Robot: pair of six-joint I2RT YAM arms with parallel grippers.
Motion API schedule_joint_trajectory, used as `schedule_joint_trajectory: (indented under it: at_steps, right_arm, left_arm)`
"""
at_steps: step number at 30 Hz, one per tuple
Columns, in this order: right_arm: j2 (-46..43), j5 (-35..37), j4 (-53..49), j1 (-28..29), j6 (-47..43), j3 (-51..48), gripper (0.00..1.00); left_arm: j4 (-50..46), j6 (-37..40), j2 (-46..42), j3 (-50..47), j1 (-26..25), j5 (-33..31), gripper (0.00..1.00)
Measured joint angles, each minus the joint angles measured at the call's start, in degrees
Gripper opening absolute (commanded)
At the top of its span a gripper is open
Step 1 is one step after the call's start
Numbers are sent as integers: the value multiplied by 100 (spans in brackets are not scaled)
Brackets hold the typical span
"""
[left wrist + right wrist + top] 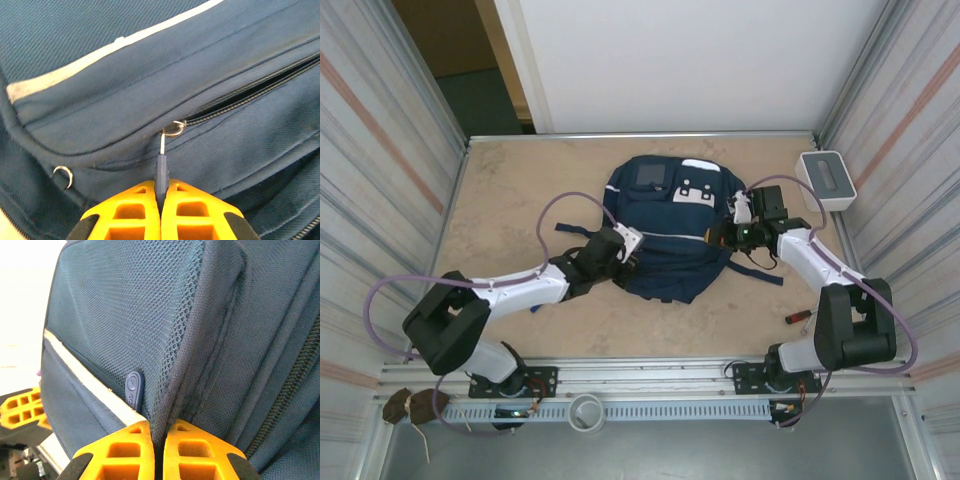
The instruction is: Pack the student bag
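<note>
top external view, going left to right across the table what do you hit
left gripper, shut on the zipper pull → student bag → right gripper, shut on the bag's side fabric → white-grey box

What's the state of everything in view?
student bag, lying flat, front up
left gripper, shut on zipper pull
zipper pull, pinched between the left fingers
right gripper, shut on student bag's side seam
white-grey box, resting on table, apart from student bag
</note>
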Motion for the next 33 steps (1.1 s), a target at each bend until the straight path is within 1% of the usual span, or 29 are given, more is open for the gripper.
schedule_joint_trajectory:
  at_steps: [4,7,9,14,16,19,22,25,28,30,33]
  right_arm:
    - [328,-46,-249,59,-146,352,1]
    - [638,-46,-363,87,-188,682,5]
    - [850,-20,-466,59,-216,942,9]
    - [1193,210,-564,-170,-271,1545,26]
    - [1169,374,-516,-262,-258,1633,35]
    - [957,643,-428,-345,-214,1526,46]
    - [507,761,-269,-330,-81,1038,52]
    - [28,765,-114,-284,129,431,56]
    - [-208,754,96,-136,345,17,57]
    - [-234,765,267,-35,479,-105,55]
    - [-214,778,476,63,623,-122,50]
  left_arm:
    - [-11,-4,-39,-2,-31,-11,0]
    - [-28,-7,-50,15,-197,-70,0]
    - [-87,-11,-31,96,-367,-114,0]
    - [-162,-2,562,879,-800,-90,0]
    - [-162,17,866,1244,-933,-35,0]
    - [-120,20,1180,1622,-1108,105,0]
    - [-120,20,1263,1714,-1209,155,0]
    - [-120,20,1283,1718,-1224,173,0]
    - [-122,17,1290,1718,-1224,192,0]
    - [-122,17,1290,1716,-1224,192,0]
    - [-116,17,1290,1690,-1224,186,0]
